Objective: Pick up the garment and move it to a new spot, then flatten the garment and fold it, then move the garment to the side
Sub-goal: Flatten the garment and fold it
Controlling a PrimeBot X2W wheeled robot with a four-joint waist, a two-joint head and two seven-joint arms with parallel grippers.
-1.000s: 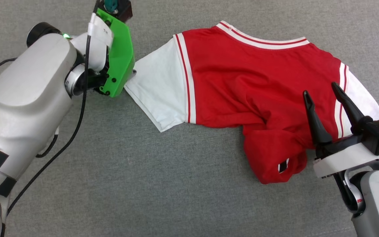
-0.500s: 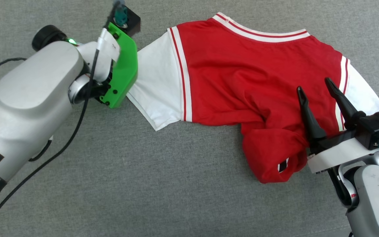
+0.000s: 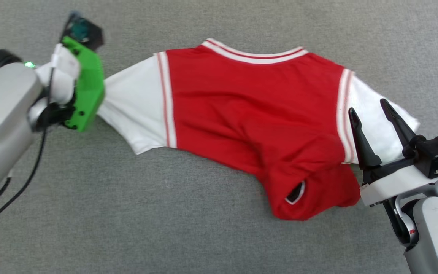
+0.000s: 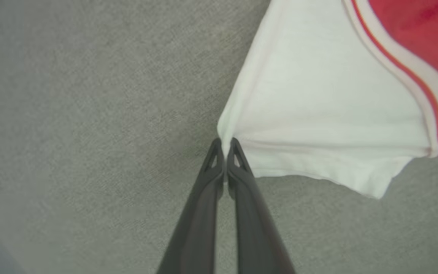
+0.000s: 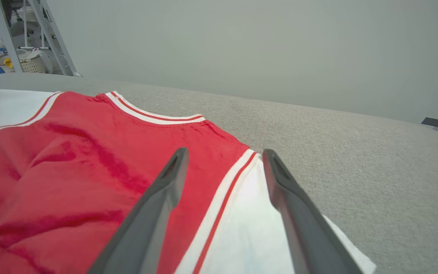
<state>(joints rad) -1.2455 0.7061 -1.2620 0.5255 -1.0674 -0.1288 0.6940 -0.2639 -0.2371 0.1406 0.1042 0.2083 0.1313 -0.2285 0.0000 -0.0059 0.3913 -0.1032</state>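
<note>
Nearest the robot, the right gripper (image 3: 367,105) hovers with its jaws spread wide and empty, its fingers over the white sleeve (image 3: 375,118) on the robot's right; I cannot tell whether they touch it. Just left of it, the hem (image 3: 310,190) of the red jersey (image 3: 249,114) is rolled into a lump, with the black-and-white tag (image 3: 295,192) showing. The jersey lies across the middle of the grey fabric surface (image 3: 165,236), its striped collar trim (image 3: 253,57) at the far edge. Out on the left, the left gripper (image 4: 225,140) has its jaws pinched shut on the cuff corner of the other white sleeve (image 4: 318,114), which is drawn into a taut point.

This looks like the flattening step. The left pull should run low and straight outward along the surface, so the sleeve spreads rather than lifts. Only a small pinch of cloth is held, so a sharp tug may slip it free. The right gripper should close on its own sleeve as an anchor, or the whole shirt will probably slide leftward instead of stretching. The hem lump probably needs drawing toward the robot afterwards
</note>
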